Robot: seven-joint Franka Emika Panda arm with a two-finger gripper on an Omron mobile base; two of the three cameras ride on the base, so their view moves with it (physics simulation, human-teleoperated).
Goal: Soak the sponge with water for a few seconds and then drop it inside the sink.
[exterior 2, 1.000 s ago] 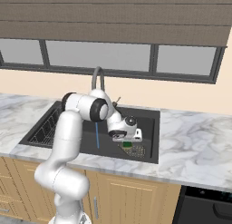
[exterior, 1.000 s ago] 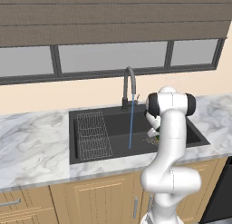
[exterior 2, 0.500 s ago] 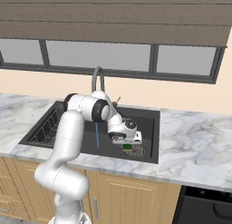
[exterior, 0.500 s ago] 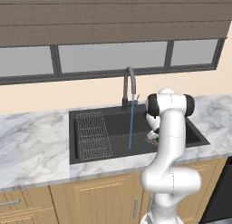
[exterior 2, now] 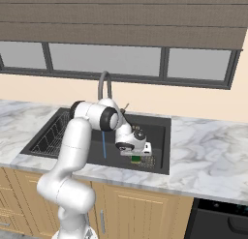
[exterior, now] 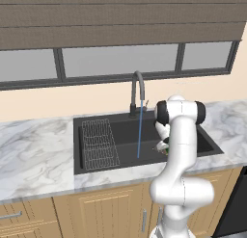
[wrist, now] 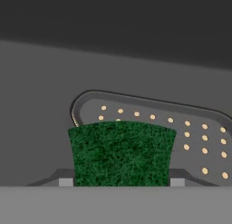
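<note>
Now the fingers (wrist: 121,182) are clamped on the sponge (wrist: 121,153), green face up between them, low inside the sink (exterior: 212,146), over its mesh drain (wrist: 199,132), right of the water (exterior: 140,133).

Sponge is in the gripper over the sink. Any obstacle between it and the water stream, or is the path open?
Probably open. The gripper holds the sponge low in the sink, beside the water rather than in it. Nothing stands in the basin between them; the wire rack lies beyond the stream.
</note>
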